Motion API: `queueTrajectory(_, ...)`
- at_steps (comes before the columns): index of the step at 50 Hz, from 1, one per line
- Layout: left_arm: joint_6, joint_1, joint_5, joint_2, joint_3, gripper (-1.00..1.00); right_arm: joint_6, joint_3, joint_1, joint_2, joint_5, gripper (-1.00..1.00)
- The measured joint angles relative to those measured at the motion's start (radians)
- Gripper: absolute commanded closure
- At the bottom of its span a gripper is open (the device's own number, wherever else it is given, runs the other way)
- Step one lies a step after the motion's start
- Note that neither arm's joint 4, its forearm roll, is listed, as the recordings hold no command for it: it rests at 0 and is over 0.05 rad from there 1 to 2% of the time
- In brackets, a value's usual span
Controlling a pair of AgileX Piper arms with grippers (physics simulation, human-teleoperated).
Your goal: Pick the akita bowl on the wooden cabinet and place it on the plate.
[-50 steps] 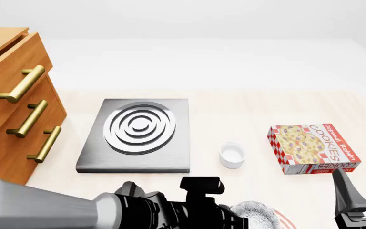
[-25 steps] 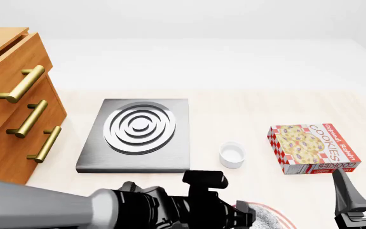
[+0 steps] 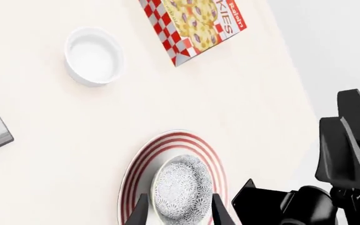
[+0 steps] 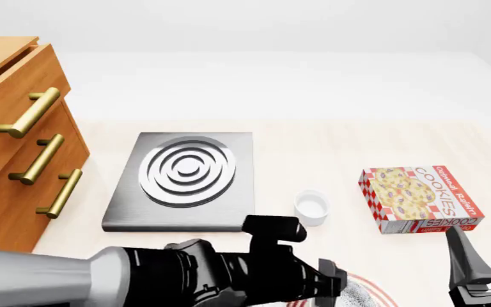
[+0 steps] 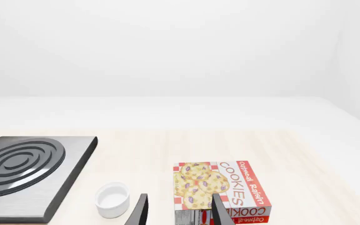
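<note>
The akita bowl (image 3: 181, 186), grey-and-white speckled, sits upright inside the red-ringed white plate (image 3: 144, 161) near the table's front edge. My left gripper (image 3: 178, 197) hangs over it, open, with one finger on either side of the bowl and a small gap at each. In the front view my left arm hides most of the bowl; only a speckled sliver (image 4: 358, 296) and the plate's rim (image 4: 380, 289) show. The wooden cabinet (image 4: 7, 160) stands at the far left. My right gripper (image 5: 178, 206) is open and holds nothing, at the front right beside the plate.
A square steel hob (image 4: 186, 179) lies in the middle left. A small white cup (image 4: 311, 208) stands beyond the plate. A cookie box (image 4: 420, 198) lies to the right. My right arm's fingers (image 3: 346, 140) stand close beside the plate.
My left arm has shifted right and forward over the plate and now covers more of the bowl in the front view. The right arm has not moved.
</note>
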Motion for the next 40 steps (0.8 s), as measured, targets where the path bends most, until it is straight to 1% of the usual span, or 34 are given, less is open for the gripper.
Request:
queueTrajectory(14,0.049,0.028,0.034,-0.115,-0.002,-1.0,0.0,0.0,0.0,0.0,0.0,-1.0)
queueTrajectory(21,0.064,0.044,0.032,-0.176,0.017,-1.0,0.0,0.0,0.0,0.0,0.0,-1.0)
queueTrajectory(40,0.128,0.132,0.03,-0.334,0.081,-1.0,0.0,0.0,0.0,0.0,0.0,-1.0)
